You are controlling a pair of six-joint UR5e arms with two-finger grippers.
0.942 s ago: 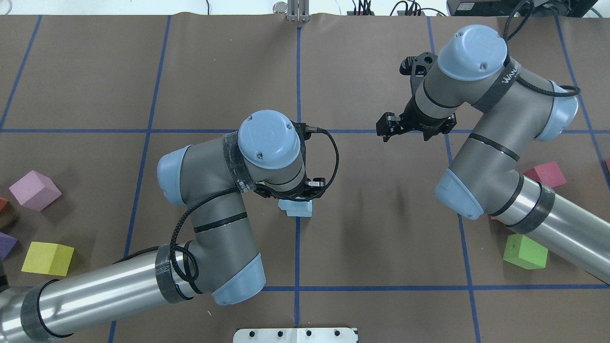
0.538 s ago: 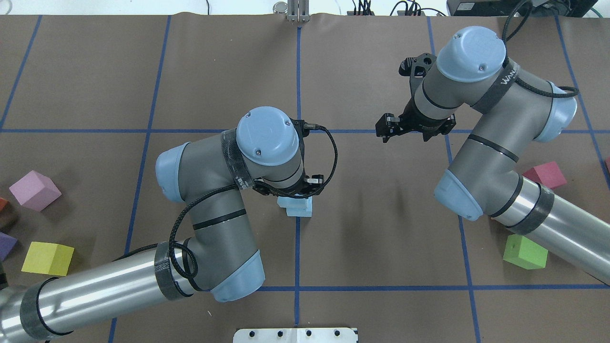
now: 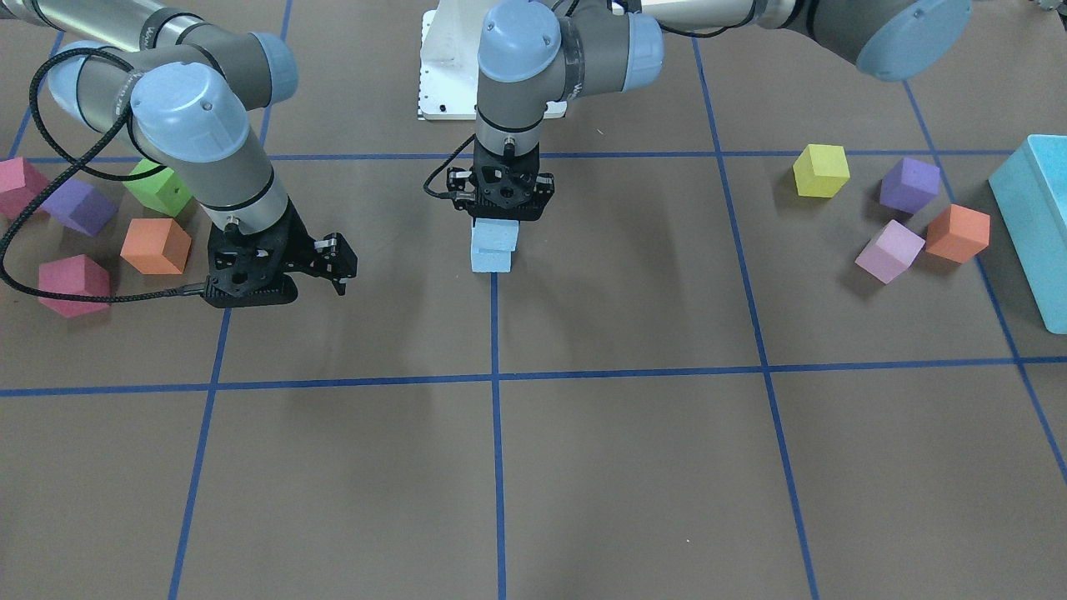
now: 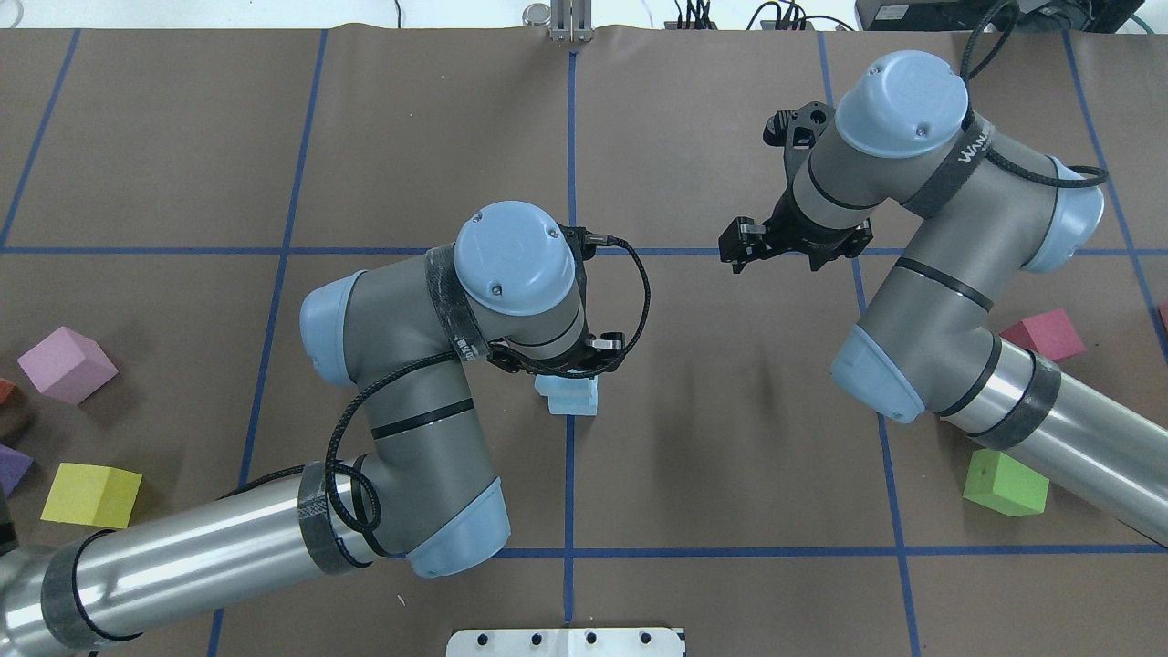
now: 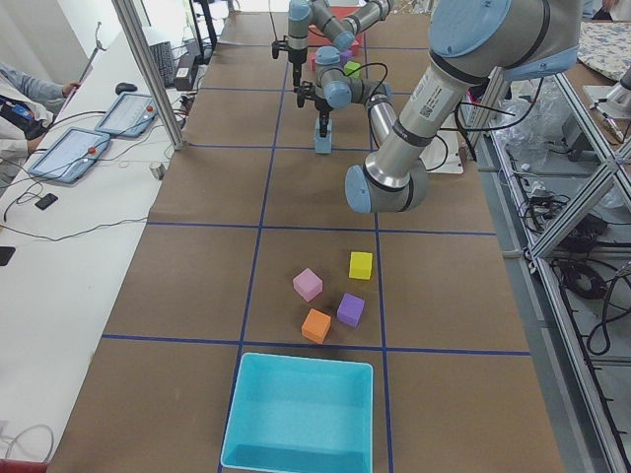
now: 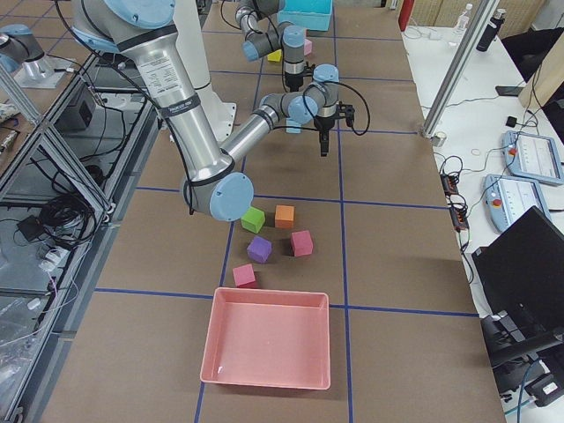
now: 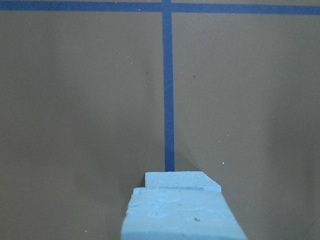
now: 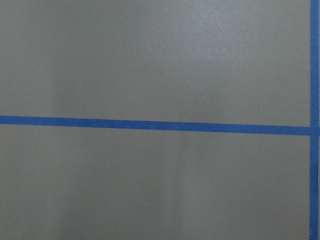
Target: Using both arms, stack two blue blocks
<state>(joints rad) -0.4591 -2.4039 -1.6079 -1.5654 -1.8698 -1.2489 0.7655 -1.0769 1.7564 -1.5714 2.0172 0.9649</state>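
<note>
Two pale blue blocks stand stacked at the table's middle on a blue tape line: the lower one (image 3: 490, 261) on the paper, the upper one (image 3: 497, 235) on it, set slightly askew. They also show in the overhead view (image 4: 573, 398) and fill the bottom of the left wrist view (image 7: 181, 215). My left gripper (image 3: 498, 223) points straight down onto the upper block and appears shut on it; its fingertips are hidden. My right gripper (image 3: 335, 263) hangs open and empty above bare paper, well off to the side of the stack (image 4: 737, 245).
Yellow (image 3: 821, 170), purple (image 3: 909, 184), pink (image 3: 889, 251) and orange (image 3: 957, 232) cubes and a turquoise bin (image 3: 1034, 225) lie on my left side. Green (image 3: 158, 187), orange (image 3: 154, 246) and magenta (image 3: 73, 285) cubes lie by my right arm.
My left arm shifted slightly left, then back right, staying over the stack. The right arm has barely moved.
</note>
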